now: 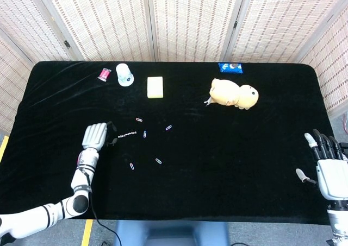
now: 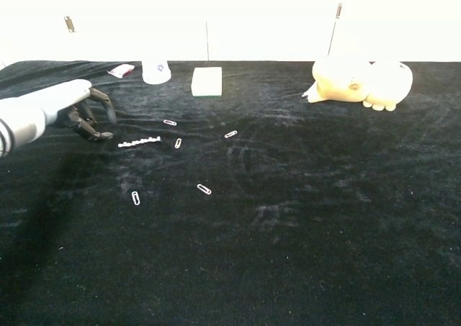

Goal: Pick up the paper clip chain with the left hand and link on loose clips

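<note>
The paper clip chain (image 1: pixel 128 134) (image 2: pixel 140 142) lies in a short straight line on the black cloth. Several loose clips are scattered around it, such as one (image 1: pixel 131 165) (image 2: pixel 135 197) nearer the front, another (image 1: pixel 158 161) (image 2: pixel 204 188) to its right, and one (image 1: pixel 168 127) (image 2: pixel 230 134) further right. My left hand (image 1: pixel 95 136) (image 2: pixel 81 112) hovers just left of the chain with fingers curled downward, holding nothing. My right hand (image 1: pixel 328 165) is at the table's right front edge, fingers spread apart and empty; the chest view does not show it.
At the back stand a white cup (image 1: pixel 124 74), a red packet (image 1: pixel 104 73), a pale yellow block (image 1: pixel 155 87), a yellow plush toy (image 1: pixel 234 93) and a blue packet (image 1: pixel 230 67). Folding screens close the far side.
</note>
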Motion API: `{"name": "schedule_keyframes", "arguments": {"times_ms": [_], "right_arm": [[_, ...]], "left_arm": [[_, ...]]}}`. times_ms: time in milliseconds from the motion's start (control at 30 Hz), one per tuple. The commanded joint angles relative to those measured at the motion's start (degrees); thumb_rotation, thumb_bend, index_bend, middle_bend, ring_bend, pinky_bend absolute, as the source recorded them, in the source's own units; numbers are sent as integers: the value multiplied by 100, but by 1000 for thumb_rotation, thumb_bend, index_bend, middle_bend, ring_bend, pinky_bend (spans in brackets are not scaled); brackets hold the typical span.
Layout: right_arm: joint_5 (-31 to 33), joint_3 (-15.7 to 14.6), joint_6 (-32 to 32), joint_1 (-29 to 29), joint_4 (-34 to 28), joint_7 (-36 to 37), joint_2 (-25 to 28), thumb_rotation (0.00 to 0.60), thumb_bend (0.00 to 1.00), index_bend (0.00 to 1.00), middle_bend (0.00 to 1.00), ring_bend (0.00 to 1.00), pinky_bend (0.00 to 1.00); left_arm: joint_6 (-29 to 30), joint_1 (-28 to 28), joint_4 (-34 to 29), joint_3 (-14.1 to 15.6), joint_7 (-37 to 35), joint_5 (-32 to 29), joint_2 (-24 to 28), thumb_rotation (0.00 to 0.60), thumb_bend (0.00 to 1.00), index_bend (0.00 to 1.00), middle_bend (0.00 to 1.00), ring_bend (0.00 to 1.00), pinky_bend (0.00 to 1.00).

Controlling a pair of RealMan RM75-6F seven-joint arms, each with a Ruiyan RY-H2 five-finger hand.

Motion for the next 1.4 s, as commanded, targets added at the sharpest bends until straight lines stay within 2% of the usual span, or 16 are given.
{"name": "schedule_keyframes", "arguments": {"times_ms": [33,233,633,1167,1400], "right_arm": [[12,-11,-22,-1,-7,-22,13,600,232,0,0,0,0],[-16,-20,62,-51,-5,96,38,600,232,0,0,0,0],[21,-13,72,-82,-6,194,72,600,232,0,0,0,0],[43,-16,20,-75,-21,171,80,600,232,0,0,0,0],[56,-11,16,-75,-33,143,74,600,232,0,0,0,0]], "left_arm": [[-97,-147,250,9,-14,-34,-198,600,400,447,1000,1000,1000],[-273,-333,824,21,-27,-100,-484,600,398,463,1000,1000,1000],[-522,-503,1410,64,-21,-196,-786,600,397,488,1000,1000,1000],[-554,-536,1550,66,-56,-160,-845,600,398,549,1000,1000,1000],[-656,-532,1559,110,70,-286,-783,600,402,544,1000,1000,1000]]}}
